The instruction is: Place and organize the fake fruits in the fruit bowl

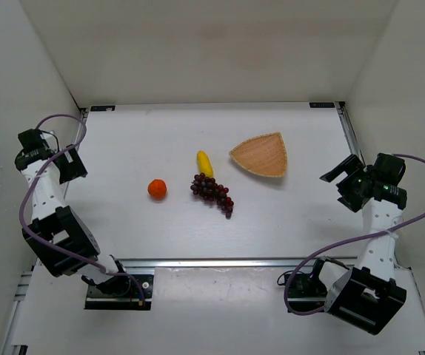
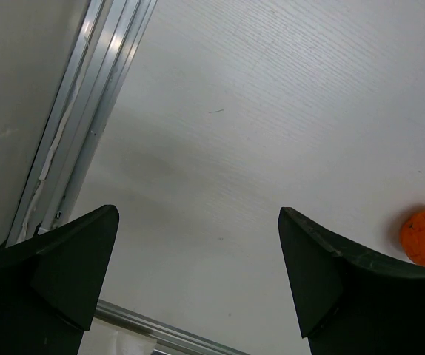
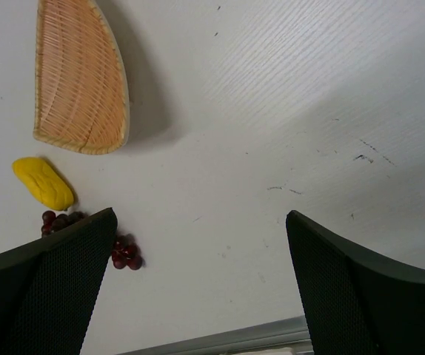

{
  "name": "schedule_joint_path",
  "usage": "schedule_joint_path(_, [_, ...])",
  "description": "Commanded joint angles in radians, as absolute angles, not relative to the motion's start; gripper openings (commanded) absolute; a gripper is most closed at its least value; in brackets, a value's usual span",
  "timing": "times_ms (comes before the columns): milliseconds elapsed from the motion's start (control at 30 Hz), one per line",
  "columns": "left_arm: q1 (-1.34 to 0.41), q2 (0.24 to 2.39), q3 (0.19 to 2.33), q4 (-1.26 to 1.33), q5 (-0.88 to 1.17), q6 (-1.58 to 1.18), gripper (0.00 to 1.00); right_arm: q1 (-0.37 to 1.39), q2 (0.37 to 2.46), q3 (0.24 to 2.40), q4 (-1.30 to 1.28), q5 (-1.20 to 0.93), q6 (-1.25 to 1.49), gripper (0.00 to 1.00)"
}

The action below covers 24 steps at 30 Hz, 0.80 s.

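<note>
Left claw (image 2: 198, 222): fully spread, empty.
Right claw (image 3: 201, 222): fully spread, empty.
Fruits: orange (image 1: 157, 189), banana (image 1: 205, 163), grape bunch (image 1: 212, 192) lie loose on the tabletop (image 1: 286, 214), left of the empty fruit bowl (image 1: 260, 154).
Handling: probably light, hard, slick; pinch the orange across its middle, the grape bunch at its thickest cluster.

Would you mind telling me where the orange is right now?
In the top view the orange sits on the table left of centre, apart from the grape bunch to its right and outside the fruit bowl.
</note>
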<state>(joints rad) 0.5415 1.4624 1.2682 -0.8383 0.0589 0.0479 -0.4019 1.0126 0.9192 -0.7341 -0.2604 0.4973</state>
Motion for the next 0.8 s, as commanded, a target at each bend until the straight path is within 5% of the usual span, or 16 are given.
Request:
schedule_joint_path(0, [0.549,1.436,1.282,-0.842,0.109,0.044,1.0,-0.405,1.012,0.925,-0.738,-0.252,0.46,0.99])
schedule_joint_path(167, [0.549,1.436,1.261,-0.851,0.159,0.055,1.0,-0.246,1.003,0.98,-0.692,-0.158,0.384,0.99])
schedule_joint_path(300, [0.476,1.416,1.252,-0.851,0.147,0.064,1.0,0.383,1.157,1.126,-0.672,0.187,0.275,0.99])
schedule_joint_path(400, [0.387,1.396,1.241,-0.851,0.108,0.086,1.0,0.642,1.401,1.299,-0.683,0.19,0.155,0.99])
schedule_joint_path(767, [0.083,1.292,1.123,-0.91,-0.043,0.206,1.0,0.834,1.968,1.677,-0.718,0.126,0.104,0.99])
